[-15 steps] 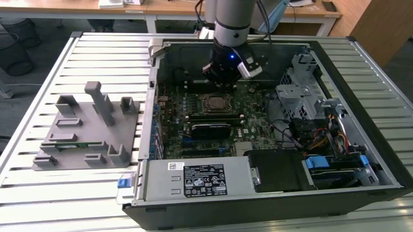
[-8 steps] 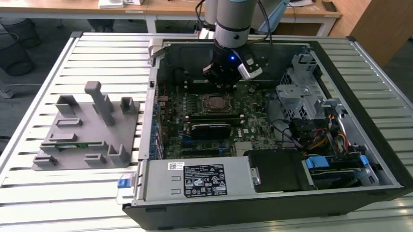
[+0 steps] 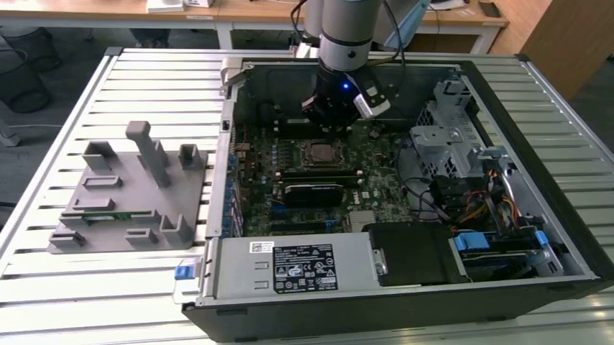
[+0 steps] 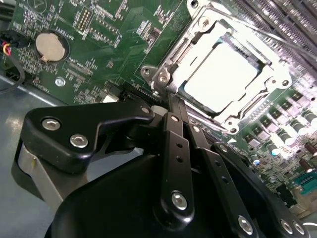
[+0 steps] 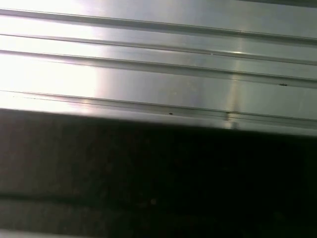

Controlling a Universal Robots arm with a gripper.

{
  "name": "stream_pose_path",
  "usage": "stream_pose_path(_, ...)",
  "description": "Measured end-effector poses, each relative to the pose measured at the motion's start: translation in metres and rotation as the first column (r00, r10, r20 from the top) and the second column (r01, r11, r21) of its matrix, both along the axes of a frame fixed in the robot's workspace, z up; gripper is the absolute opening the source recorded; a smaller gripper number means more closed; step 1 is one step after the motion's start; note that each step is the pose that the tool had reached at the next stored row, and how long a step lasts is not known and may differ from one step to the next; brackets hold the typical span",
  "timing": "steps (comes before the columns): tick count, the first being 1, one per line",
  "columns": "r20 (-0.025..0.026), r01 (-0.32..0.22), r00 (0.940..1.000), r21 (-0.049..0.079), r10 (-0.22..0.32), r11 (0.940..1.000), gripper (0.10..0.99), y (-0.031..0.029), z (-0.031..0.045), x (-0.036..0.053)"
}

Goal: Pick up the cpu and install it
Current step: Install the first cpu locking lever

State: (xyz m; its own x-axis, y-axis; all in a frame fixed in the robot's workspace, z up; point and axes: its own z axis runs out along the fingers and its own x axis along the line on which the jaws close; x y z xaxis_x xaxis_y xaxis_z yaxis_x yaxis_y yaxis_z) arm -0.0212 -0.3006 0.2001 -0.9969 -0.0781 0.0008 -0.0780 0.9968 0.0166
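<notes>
The cpu lies seated in its motherboard socket, just beside the gripper, whose fingers look closed together on nothing; light, stiff and fragile, it is best gripped by opposite edges.

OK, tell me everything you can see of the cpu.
The cpu is a flat square chip with a pale silver-white metal top, glaring under the light in the second wrist view. It lies flat in the motherboard's socket, framed by the socket's metal bracket, which overlaps its edges. The green motherboard surrounds it. In the exterior view the arm hangs just above that socket inside the open computer case. The pincer sits beside the socket, not holding the chip.
</notes>
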Motion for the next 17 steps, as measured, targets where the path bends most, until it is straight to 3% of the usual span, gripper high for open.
stream_pose_path(7,-0.0006,0.0,1.0,-0.019,0.0,0.9998,0.106,0.0014,-0.0022,0.0001)
stream_pose_path(14,-0.0017,0.0,1.0,-0.018,0.0,0.9998,0.106,0.0033,-0.0048,0.0006)
stream_pose_path(17,-0.0017,0.0,1.0,-0.005,0.0,1.0,0.106,0.0035,-0.0049,0.0007)
